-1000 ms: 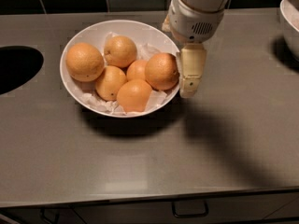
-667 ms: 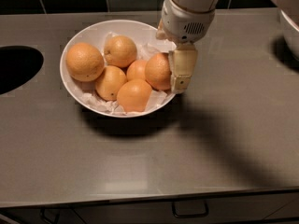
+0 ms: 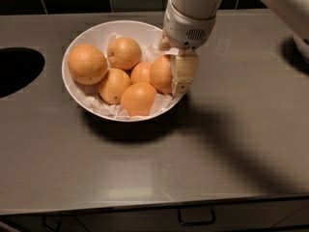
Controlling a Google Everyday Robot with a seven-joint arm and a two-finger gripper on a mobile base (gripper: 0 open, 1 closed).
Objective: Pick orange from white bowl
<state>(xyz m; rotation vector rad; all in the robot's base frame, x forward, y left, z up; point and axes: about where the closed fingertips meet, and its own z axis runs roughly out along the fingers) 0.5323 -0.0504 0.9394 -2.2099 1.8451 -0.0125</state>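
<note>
The white bowl (image 3: 82, 95) stands on the grey counter, left of centre, lined with crumpled white paper and holding several oranges. The orange (image 3: 161, 74) is large and deep orange, at the bowl's right side. A pale, equally large orange (image 3: 87, 64) lies at the left side. My gripper (image 3: 179, 83) reaches down from above at the bowl's right rim, right against the orange's right side and covering part of it.
A dark round opening (image 3: 17, 71) is cut into the counter at the far left. Part of a white object (image 3: 303, 45) shows at the right edge. Dark tiles run along the back. A drawer handle (image 3: 195, 221) sits below the counter's front edge.
My gripper has moved left from just outside the bowl's right rim to against the deep orange one. The oranges and the bowl have not moved.
</note>
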